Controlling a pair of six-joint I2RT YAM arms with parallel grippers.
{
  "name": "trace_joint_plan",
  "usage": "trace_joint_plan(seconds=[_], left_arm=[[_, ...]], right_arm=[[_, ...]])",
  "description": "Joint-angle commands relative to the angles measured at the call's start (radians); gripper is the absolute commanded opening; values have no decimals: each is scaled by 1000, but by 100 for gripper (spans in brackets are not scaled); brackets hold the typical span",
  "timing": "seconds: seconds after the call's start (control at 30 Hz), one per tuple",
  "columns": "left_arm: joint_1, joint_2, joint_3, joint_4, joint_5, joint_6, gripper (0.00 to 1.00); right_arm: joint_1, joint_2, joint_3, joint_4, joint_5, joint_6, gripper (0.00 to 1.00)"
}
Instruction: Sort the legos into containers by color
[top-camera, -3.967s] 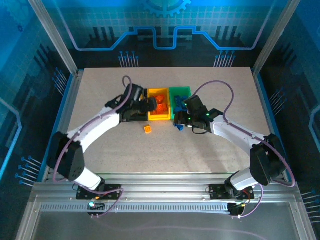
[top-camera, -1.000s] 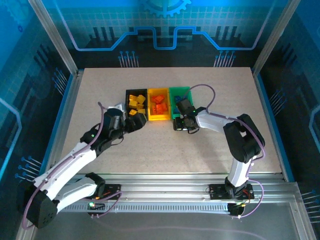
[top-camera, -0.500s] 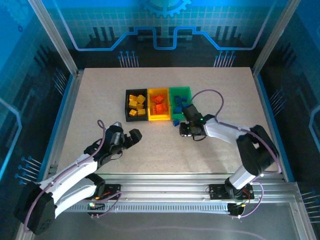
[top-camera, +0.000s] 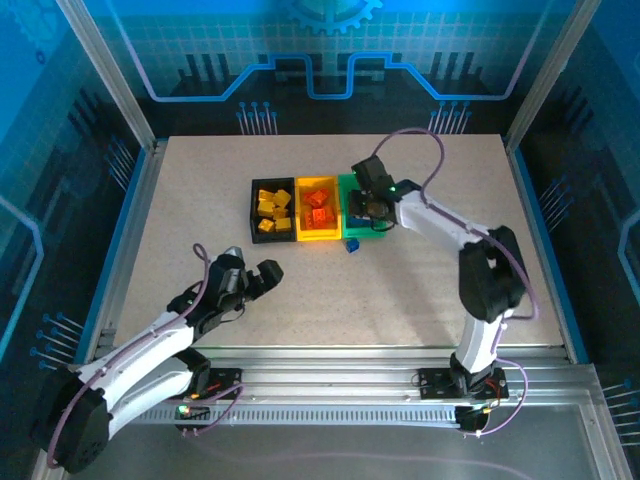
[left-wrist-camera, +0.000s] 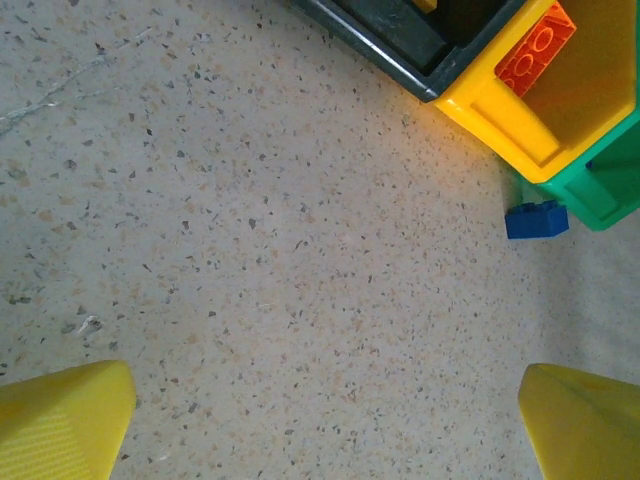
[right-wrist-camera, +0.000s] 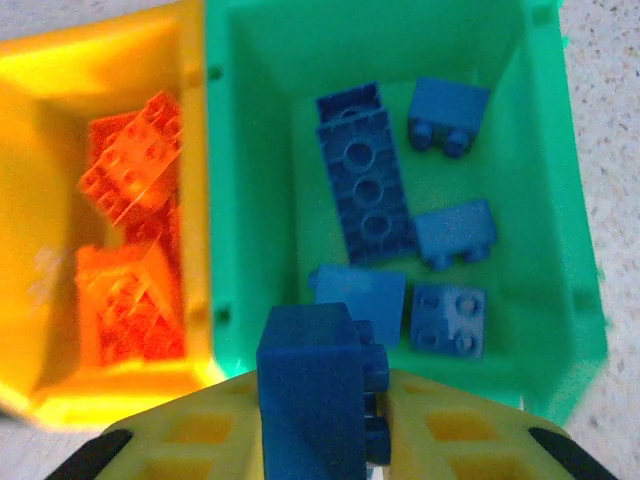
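The right claw (right-wrist-camera: 325, 440) is clenched on a blue lego (right-wrist-camera: 315, 385), holding it above the near rim of the green container (right-wrist-camera: 560, 250), where other blue bricks (right-wrist-camera: 365, 185) lie, since colour decides the bin. The left claw (top-camera: 262, 277) hangs spread wide and empty toward the near edge of the desk (top-camera: 450, 300), facing a loose blue lego (left-wrist-camera: 536, 219) just beside that container's near corner.

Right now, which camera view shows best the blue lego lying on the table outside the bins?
The left wrist view: the blue lego is large and sharp there, beside the green bin. The top external view gives it as a small blue speck.
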Motion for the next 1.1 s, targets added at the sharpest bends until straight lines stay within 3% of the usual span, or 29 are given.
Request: trace_joint_plan(seconds=[0.0,0.1,0.27,0.33,0.7,0.83,1.07], left_arm=[[-2,-30,2,-49,16,3,99],[-3,-44,2,-61,17,5,99],[-3,-47,5,-62,22,9,99],[-2,-47,6,-62,23,10,99],[4,-45,10,-62,6,19,99],[6,-37,8,-55,8,17,99],[7,-17,9,-45,32,15,99]], right_arm=[[-24,101,120,-122,75,20,32],[-34,157,188,-154,88,28,34],[-39,149,214,-160,73,32,60],[-36,114,185,-150,71,36,63],[77,-154,-250,48,0,70,72],[123,-128,-324,100,-4,92,73],[118,13,-269,121,18,113,71]])
